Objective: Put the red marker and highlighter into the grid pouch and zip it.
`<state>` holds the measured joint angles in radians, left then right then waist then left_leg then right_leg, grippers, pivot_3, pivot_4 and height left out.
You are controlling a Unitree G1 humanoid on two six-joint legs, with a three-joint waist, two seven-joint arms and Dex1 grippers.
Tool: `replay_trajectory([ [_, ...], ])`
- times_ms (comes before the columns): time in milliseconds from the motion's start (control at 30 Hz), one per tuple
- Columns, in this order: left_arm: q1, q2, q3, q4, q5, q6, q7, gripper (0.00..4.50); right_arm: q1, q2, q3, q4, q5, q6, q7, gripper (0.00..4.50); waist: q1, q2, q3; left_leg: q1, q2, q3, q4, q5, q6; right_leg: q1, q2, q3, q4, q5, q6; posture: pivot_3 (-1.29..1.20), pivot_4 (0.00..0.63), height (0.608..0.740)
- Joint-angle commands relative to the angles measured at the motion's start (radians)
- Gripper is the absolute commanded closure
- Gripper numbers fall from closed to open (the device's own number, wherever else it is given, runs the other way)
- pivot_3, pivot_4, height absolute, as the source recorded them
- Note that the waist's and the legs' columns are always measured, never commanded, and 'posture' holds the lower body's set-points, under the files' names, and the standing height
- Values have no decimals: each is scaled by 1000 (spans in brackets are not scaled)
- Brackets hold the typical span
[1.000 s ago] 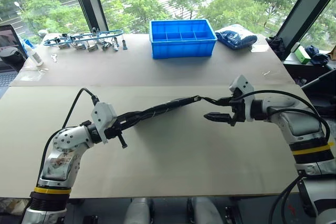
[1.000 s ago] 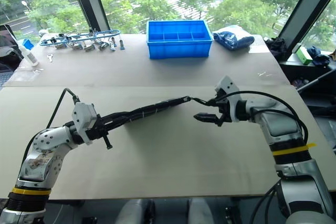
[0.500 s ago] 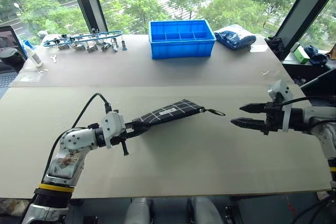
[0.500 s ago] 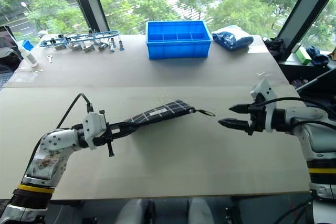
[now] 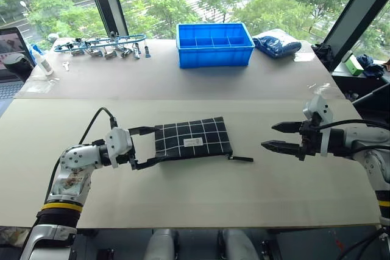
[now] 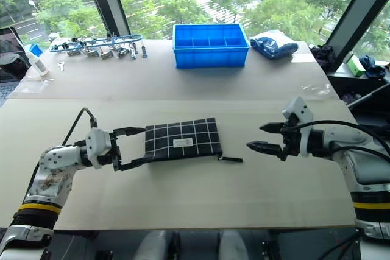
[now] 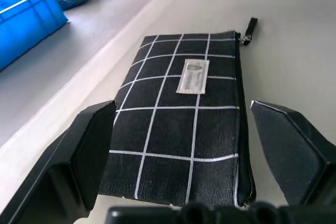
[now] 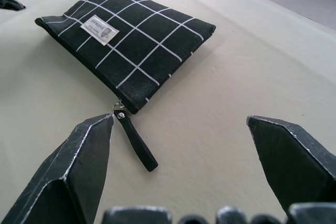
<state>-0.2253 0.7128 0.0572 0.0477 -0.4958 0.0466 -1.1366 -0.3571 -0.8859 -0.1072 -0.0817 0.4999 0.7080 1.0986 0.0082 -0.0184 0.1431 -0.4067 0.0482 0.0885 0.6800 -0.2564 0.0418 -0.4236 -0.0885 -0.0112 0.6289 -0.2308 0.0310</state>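
**Finally flat: pouch lies zipped-looking, tools spread wide, but risks remain**

Broad and pale, the surface point(image 5: 195, 199) carries the grid pouch point(image 5: 192, 138) flat near its middle, label up, with the blue bin point(image 5: 214, 44) well away by the far edge. The zipper strap point(image 5: 241, 159) trails from the pouch's corner toward the right tool point(image 5: 279, 136), which hangs apart from it, released, fingers wide and holding nothing. The left tool point(image 5: 143, 147) is likewise released; its fingers flank the pouch's opposite end, at or just beside the fabric.

The chief hazard, by this reading, is the left fingers snagging that end as the arm pulls back, dragging or flipping the pouch toward the near edge. A lesser one: the zipper line appears drawn to the strap corner, yet whether it is fully shut cannot be told, nor whether the red marker and highlighter sit inside. A gap could let a pen slide out if the pouch is nudged.
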Motion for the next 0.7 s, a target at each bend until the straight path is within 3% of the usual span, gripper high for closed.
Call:
replay_trajectory([
  [33,75,35,92,-144,-97,229,121,31,2,-1,-33,25,5,-34,1,0,-2,0,0,0,0,0,0,0,0,0,0,0,0,0,0,0,150,740],
  [233,172,8,316,-197,-171,415,365,31,-6,35,-54,130,6,-59,-21,0,-5,0,0,1,-1,0,0,0,0,1,1,0,1,0,0,0,150,740],
  [400,209,-9,463,-196,-214,455,443,31,-23,54,-70,199,-8,-82,-44,0,-5,0,0,1,-1,0,0,0,0,1,0,1,1,0,0,0,150,740],
  [700,242,-10,499,-168,-178,416,430,31,-50,89,-67,236,-18,-99,-74,0,2,0,0,1,-2,2,0,0,0,1,0,0,0,0,0,0,150,740],
])
